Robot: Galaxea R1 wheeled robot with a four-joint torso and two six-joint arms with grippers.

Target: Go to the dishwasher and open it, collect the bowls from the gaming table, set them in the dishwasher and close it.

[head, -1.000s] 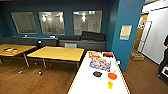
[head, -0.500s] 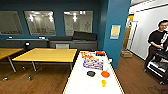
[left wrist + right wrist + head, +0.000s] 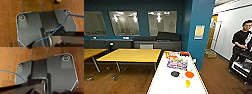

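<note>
End effector state, left and right: cannot be told; both wrist views look down past the robot's own dark plate onto brown wood-plank floor (image 3: 10,25).

Gaming table (image 3: 166,85): long narrow white worktop with yellowish edge, running away from the camera at lower centre of the head view. It sits in the same place and at the same size as half a second ago, so neither the camera nor the furniture has moved.

Black bowl (image 3: 175,73): on the white worktop, near the middle of its length.

Orange bowl (image 3: 189,74): just beside the black bowl, toward the teal pillar (image 3: 200,32) side, apart from it.

Yellow cup (image 3: 188,83): upright, nearer the camera than the orange bowl.

Board-game boxes (image 3: 177,62): colourful, lying flat on the far half of the worktop, beyond the bowls.

Yellow-topped tables (image 3: 131,55): two, off to the left of the gaming table.

Dark low cabinet (image 3: 156,42): against the teal wall, under the windows.

Person (image 3: 241,47): in black, standing at the right edge beside dark equipment; in the same spot as half a second ago.
</note>
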